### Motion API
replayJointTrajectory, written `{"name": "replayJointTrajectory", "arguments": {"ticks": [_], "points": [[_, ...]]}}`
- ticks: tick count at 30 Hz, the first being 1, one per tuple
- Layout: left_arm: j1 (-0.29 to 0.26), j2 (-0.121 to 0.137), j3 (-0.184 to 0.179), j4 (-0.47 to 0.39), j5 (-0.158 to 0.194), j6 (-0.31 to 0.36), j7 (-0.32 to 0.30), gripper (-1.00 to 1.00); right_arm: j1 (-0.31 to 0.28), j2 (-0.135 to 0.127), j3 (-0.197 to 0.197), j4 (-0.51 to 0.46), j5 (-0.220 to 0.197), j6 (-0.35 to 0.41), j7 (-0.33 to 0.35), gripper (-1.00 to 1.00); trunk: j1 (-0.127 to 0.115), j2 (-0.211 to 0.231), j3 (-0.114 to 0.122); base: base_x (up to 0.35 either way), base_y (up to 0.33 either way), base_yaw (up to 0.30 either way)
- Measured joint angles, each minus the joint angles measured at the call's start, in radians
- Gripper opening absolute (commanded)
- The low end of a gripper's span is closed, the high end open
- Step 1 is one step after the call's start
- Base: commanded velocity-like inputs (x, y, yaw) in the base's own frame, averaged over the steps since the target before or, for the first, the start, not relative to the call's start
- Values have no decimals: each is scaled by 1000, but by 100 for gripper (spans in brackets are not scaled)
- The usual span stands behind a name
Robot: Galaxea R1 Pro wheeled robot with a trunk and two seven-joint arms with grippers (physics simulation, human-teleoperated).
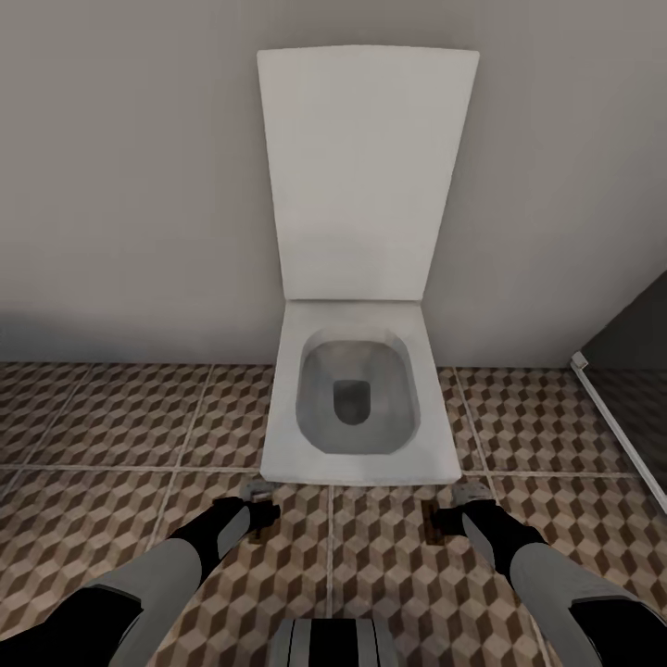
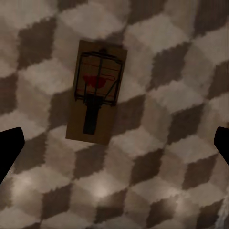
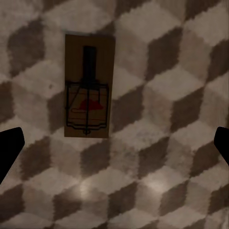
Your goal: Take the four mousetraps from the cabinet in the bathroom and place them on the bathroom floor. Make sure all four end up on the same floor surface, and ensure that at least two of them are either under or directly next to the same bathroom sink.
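On the bathroom floor [image 1: 111,435] — square tiles printed with brown, beige and white cubes — two mousetraps lie flat, one under each arm. In the left wrist view a mousetrap [image 2: 98,90] rests slightly tilted on the tiles, its dark spring frame and a red patch showing; the left tool [image 2: 114,148] hangs above it with its dark fingertips spread wide at the frame's edges, holding nothing. The right wrist view shows the other mousetrap [image 3: 89,86] on the tiles, with the right tool [image 3: 114,145] equally open and empty above it. Ahead, against the far wall, stands a white toilet [image 1: 357,408] with its lid raised — both arms reach down just in front of it.
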State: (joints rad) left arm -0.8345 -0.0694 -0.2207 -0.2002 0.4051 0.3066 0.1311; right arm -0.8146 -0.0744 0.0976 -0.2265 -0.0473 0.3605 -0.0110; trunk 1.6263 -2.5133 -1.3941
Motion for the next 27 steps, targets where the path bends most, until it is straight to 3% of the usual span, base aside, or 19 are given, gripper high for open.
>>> {"name": "replayJointTrajectory", "arguments": {"ticks": [19, 27], "points": [[0, 0, 0, 0, 0, 1, 0, 100, 0, 0, 0, 0, 0, 0, 0, 100, 0, 0, 0, -226, 0, 0], [0, 0, 0, 0, 0, 2, 0, 100, 0, 0, 0, 0, 0, 0, 0, 100, 0, 0, 0, -85, 0, 0]]}}
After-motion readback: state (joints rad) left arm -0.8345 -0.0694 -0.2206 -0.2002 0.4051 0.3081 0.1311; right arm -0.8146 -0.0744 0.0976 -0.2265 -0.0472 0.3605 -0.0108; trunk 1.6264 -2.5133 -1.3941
